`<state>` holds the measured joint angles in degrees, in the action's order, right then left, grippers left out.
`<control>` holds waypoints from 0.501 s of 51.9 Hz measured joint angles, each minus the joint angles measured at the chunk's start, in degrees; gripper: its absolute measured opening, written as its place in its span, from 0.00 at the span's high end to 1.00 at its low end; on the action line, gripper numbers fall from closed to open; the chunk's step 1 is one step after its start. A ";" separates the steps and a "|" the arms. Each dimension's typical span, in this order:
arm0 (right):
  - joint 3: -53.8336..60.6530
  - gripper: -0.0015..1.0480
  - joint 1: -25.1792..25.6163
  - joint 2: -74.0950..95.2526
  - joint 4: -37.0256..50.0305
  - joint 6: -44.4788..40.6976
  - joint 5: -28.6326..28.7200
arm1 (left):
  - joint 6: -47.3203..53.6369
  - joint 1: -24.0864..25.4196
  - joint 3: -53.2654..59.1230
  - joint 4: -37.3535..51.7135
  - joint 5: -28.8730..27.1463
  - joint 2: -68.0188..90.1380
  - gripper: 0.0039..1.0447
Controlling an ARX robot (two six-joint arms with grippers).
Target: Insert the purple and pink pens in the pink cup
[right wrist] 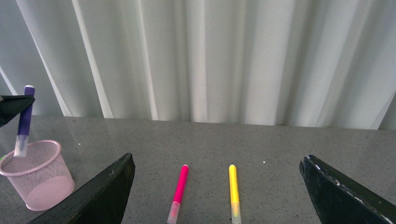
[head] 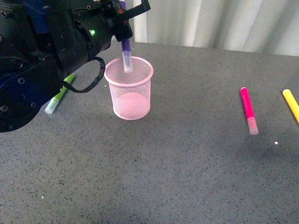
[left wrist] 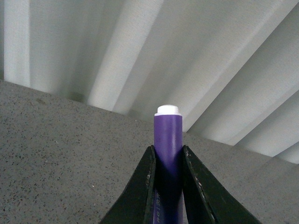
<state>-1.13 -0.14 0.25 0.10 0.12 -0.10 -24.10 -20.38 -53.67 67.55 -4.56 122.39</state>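
Note:
My left gripper (head: 122, 21) is shut on the purple pen (head: 125, 46), holding it nearly upright over the pink cup (head: 129, 88). The pen's clear capped end dips just inside the cup's rim. In the left wrist view the purple pen (left wrist: 168, 154) stands between the two black fingers, white end up. The pink pen (head: 248, 110) lies flat on the table at the right; it shows in the right wrist view as the pink pen (right wrist: 179, 192), ahead of my open right gripper (right wrist: 219, 196). From there the pink cup (right wrist: 35, 175) and the purple pen (right wrist: 23, 122) sit far off to one side.
A lime-green marker (head: 58, 97) lies on the table left of the cup, partly under my left arm. A yellow marker (head: 291, 104) lies right of the pink pen, also seen as the yellow marker (right wrist: 234, 191). White pleated curtains back the grey speckled table (head: 177, 177).

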 joint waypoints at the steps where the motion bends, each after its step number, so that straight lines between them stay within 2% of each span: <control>1: 0.00 0.07 0.00 0.00 0.00 0.00 0.00 | 0.00 0.07 -0.15 0.00 0.02 0.33 0.88; 16: 0.00 0.07 0.00 0.00 0.00 0.00 0.00 | -0.02 0.87 -1.92 -0.92 0.68 2.60 0.88; 20: 0.00 0.07 0.00 0.00 0.00 0.00 -0.02 | -0.31 0.98 -1.99 -1.60 2.64 2.60 0.73; 26: 0.00 0.07 0.00 0.00 0.00 0.00 0.00 | -0.92 1.14 -1.84 -2.16 3.45 2.40 0.56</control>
<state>-1.13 -0.14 0.25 0.10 0.12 -0.10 -25.02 -19.25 -55.51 65.39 -1.10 124.79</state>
